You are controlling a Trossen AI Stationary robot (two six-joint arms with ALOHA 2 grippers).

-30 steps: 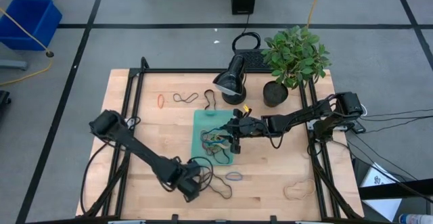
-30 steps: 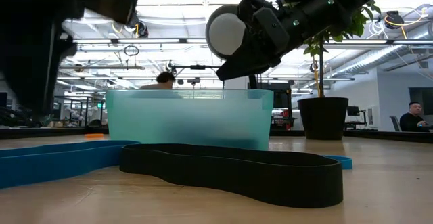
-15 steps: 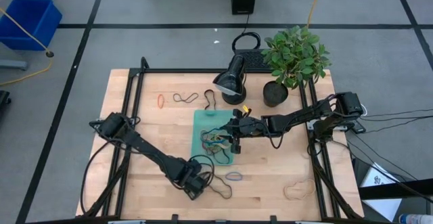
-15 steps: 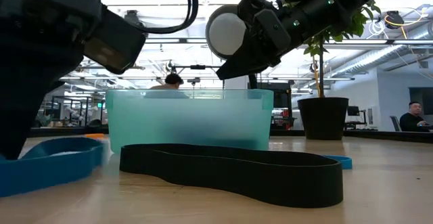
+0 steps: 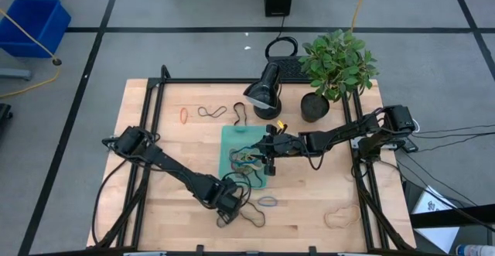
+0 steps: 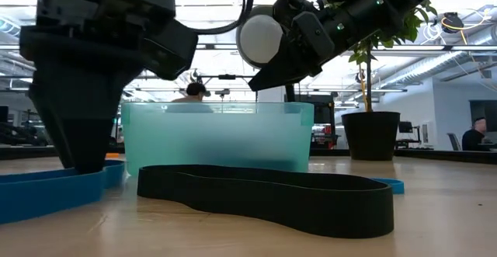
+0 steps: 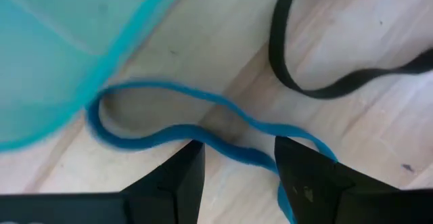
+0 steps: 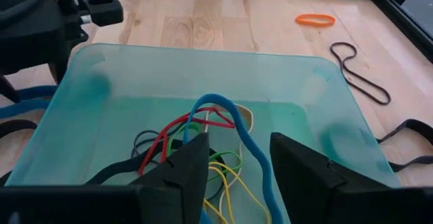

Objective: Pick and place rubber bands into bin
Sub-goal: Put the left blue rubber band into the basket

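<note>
The teal bin (image 5: 230, 137) sits mid-table and holds several rubber bands (image 8: 203, 132), red, blue, yellow and black. My left gripper (image 7: 233, 160) is open and points down at the bin's near corner (image 7: 54, 48). Its fingers stand on either side of a blue rubber band (image 7: 152, 132) that lies flat on the wood, also shown in the low view (image 6: 46, 187). A long black band (image 6: 264, 195) lies beside it. My right gripper (image 8: 233, 160) is open and hovers over the bin's right side (image 5: 268, 162), with a blue band in the bin below it.
Loose bands lie on the table: an orange one (image 5: 183, 115) and black ones (image 5: 210, 111) at the far left, a blue one (image 5: 268, 202) and a tan one (image 5: 336, 217) near the front. A potted plant (image 5: 336, 66) and a black lamp-like object (image 5: 263, 90) stand at the far edge.
My left gripper has moved down toward the table, by the bin's near corner. It now stands with its fingers down over the blue band. My right gripper has kept still.
</note>
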